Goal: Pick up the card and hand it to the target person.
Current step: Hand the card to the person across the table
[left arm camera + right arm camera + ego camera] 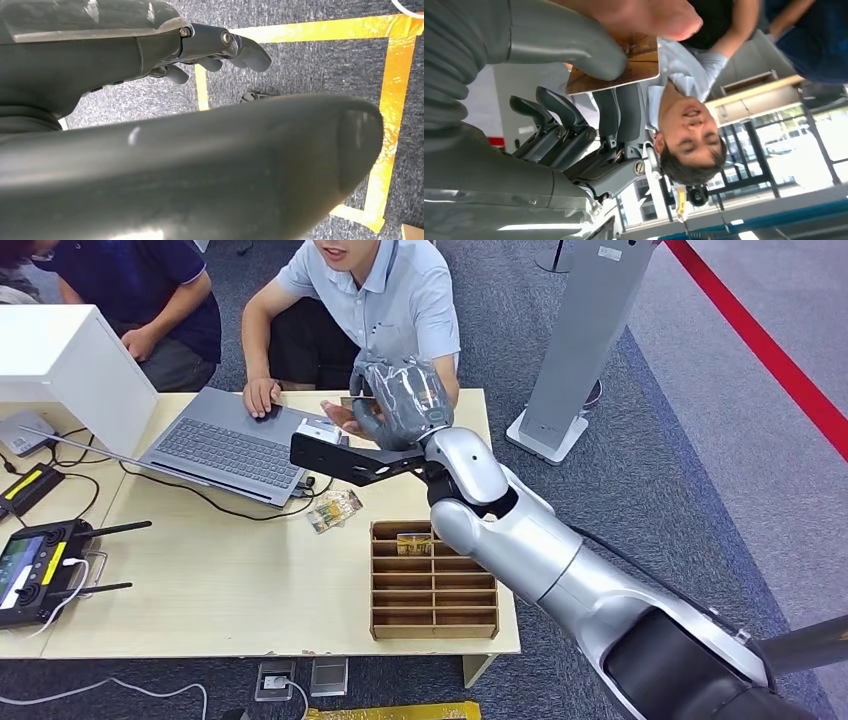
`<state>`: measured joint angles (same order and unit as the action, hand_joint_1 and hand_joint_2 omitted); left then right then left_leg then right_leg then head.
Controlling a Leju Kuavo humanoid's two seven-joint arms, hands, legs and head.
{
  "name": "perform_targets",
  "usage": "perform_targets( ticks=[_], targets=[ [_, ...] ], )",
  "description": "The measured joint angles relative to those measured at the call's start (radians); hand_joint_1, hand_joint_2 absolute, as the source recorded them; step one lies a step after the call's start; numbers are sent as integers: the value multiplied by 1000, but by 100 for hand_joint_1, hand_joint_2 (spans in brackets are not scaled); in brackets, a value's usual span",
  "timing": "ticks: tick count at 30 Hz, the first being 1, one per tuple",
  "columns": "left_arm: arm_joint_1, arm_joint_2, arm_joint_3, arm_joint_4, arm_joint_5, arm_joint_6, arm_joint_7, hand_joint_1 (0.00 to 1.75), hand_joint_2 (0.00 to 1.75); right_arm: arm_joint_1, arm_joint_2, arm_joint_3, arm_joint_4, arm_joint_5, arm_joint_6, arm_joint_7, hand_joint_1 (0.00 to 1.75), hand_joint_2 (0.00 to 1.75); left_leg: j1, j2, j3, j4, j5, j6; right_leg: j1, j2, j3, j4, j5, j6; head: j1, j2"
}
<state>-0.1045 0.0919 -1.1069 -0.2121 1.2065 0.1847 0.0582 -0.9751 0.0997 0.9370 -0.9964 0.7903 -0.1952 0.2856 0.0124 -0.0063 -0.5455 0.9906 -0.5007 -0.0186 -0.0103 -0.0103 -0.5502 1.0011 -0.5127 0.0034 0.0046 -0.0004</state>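
My right hand (400,400) is stretched over the far edge of the table (220,590) toward the person in the light blue shirt (400,300). A brown card (624,67) is pinched between its thumb (574,45) and darker fingers (624,110). The person's hand (644,15) touches the card's far end, and in the head view that same hand (338,417) sits just beside mine. My left hand (220,50) hangs over the carpet, fingers loosely apart and holding nothing.
A wooden divider box (433,580) with a card in one slot (414,543) stands below my arm. Loose cards (335,510), a laptop (230,445), cables and a remote controller (35,570) lie on the left. A second person (150,290) sits behind a white box (65,360).
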Motion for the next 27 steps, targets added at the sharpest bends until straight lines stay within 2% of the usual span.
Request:
perform_targets(
  ticks=[5, 9, 17, 27],
  targets=[
    [1, 3, 0, 0, 12, 5, 17, 0, 0, -30, 41, 33, 172, 35, -14, -5, 175, 175, 0, 0, 0, 0, 0, 0, 0, 0, 0, 0, 0, 0, 1, 0],
    [1, 5, 0, 0, 17, 0, 24, 0, 0, -38, 62, 58, 278, 51, -15, -7, 0, 175, 0, 0, 0, 1, 0, 0, 0, 1, 0, 0, 0, 0, 1, 0],
    [2, 6, -1, 1, 7, -21, -8, 0, 0, -45, 79, 87, 383, 48, -28, -5, 0, 175, 0, 0, 0, 1, 0, 0, 0, 1, 0, 0, 0, 0, 0, 0],
    [3, 7, -1, 4, 25, -4, 0, 0, 0, -78, 74, 88, 386, 23, -131, -4, 0, 175, 0, 1, 1, 1, 0, 0, 0, 1, -1, 0, 0, 0, 1, 0]
  ],
)
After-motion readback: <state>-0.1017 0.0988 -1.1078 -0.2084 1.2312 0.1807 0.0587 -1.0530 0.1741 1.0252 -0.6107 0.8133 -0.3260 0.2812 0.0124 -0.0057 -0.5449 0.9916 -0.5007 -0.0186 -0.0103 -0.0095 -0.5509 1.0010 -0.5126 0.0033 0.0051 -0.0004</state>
